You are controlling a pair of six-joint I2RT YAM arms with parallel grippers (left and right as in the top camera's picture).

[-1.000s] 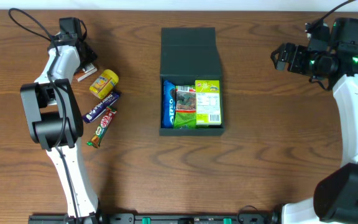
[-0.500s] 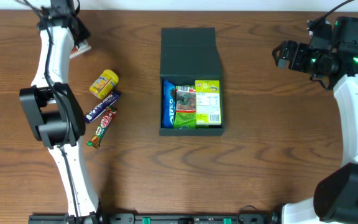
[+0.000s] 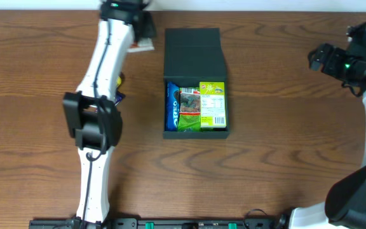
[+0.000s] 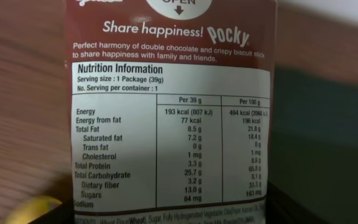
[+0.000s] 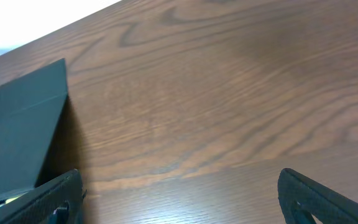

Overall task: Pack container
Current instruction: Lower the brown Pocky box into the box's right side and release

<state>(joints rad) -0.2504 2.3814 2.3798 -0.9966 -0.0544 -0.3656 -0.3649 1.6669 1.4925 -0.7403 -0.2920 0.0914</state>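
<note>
The dark teal-black container sits at the table's centre with its hinged lid laid open toward the far edge. Inside lie a blue Oreo packet and green snack packets. My left gripper is at the far edge just left of the lid, part open, holding a brown Pocky packet, whose nutrition label fills the left wrist view. My right gripper is open and empty at the far right; its wrist view shows bare table and the lid.
A yellow snack and a dark blue bar lie left of the container, mostly hidden under my left arm. A yellow shape shows at the bottom left of the left wrist view.
My left arm has swung right along the far edge, carrying the Pocky packet from the far left to beside the lid. My right gripper has drawn back to the right.
</note>
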